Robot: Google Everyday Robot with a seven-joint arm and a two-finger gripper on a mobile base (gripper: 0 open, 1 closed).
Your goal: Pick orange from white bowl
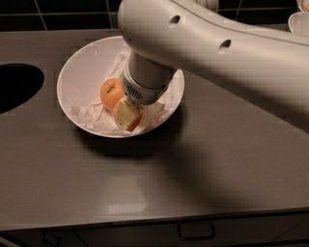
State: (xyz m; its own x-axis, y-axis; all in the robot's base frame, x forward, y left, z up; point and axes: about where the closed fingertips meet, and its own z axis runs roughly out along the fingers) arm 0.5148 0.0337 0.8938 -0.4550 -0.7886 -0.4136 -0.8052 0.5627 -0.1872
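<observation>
the white bowl (77, 77) sits on the bench (193, 178), wide, round and shallow, its smooth inner wall bare on the left; crumpled white paper (89, 116) lies creased and soft across its bottom and up the far side; my hand (128, 116) is down inside the bowl, near the front rim, a pale yellowish part of it pressed among the paper; the orange (137, 117) lies right against that pale part, and only a narrow strip of its matte skin shows, the rest hidden under me; i cannot tell whether my hand is wide, narrow or closed on it; a second orange fruit (111, 92), rounder, rests in the bowl just to the left of my wrist, touching the paper, with a small darker spot on its upper face; my arm (217, 48) is a thick, smooth, off-white tube that crosses from the upper right and covers the bowl's right side, with two small dark holes in its shell.

the bench is a flat, dull grey-brown sheet with a faint sheen near the front; a dark oval opening (14, 87) is cut into it at the left edge; dark wall tiles (72, 7) run behind; part of another white bowl (299, 21) shows at the upper right corner; below the front edge a drawer handle (195, 234) is visible.
</observation>
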